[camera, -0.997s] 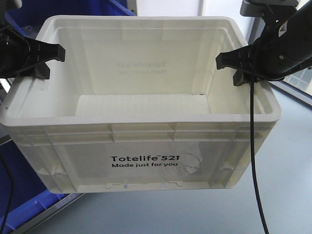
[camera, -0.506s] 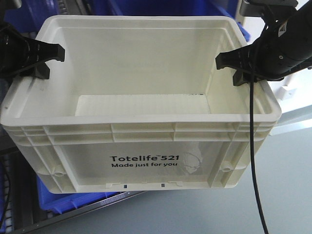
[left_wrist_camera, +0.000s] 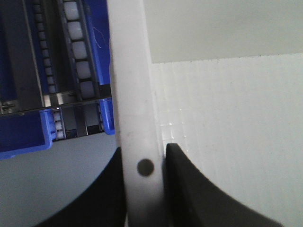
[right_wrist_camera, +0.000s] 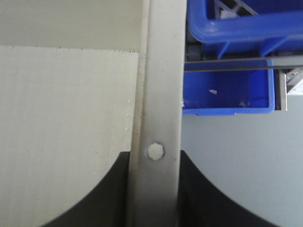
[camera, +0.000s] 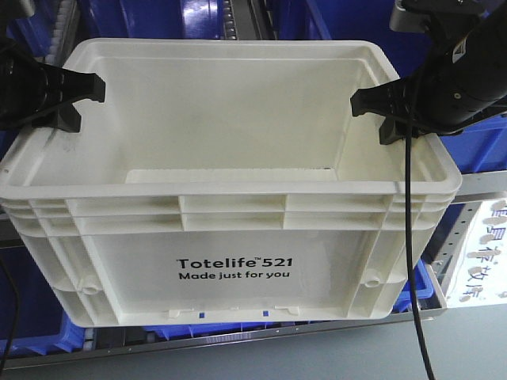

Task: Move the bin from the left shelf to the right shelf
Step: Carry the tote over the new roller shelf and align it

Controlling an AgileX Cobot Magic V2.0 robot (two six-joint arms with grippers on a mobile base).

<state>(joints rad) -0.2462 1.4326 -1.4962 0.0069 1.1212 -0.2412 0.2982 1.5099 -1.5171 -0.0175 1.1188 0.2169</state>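
The white bin [camera: 230, 261] hangs in mid-air before the blue bins [camera: 475, 146] on the shelf [camera: 479, 184]. The left end effector [camera: 79, 103] is clamped over its left rim wall, the right end effector [camera: 374, 115] over its right.

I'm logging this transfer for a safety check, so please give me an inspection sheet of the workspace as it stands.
Surface: no table; grey floor shows below the load.
Job's things: white bin, empty and roughly level, apparently lifted by its side walls.
Clutter: nothing seen.
End effectors: left end effector and right end effector each clamp a side wall, one finger inside and one outside.
Cables: black cable hangs across the bin's right front corner.
Surroundings: blue bins on a roller shelf behind; a label with characters at right.
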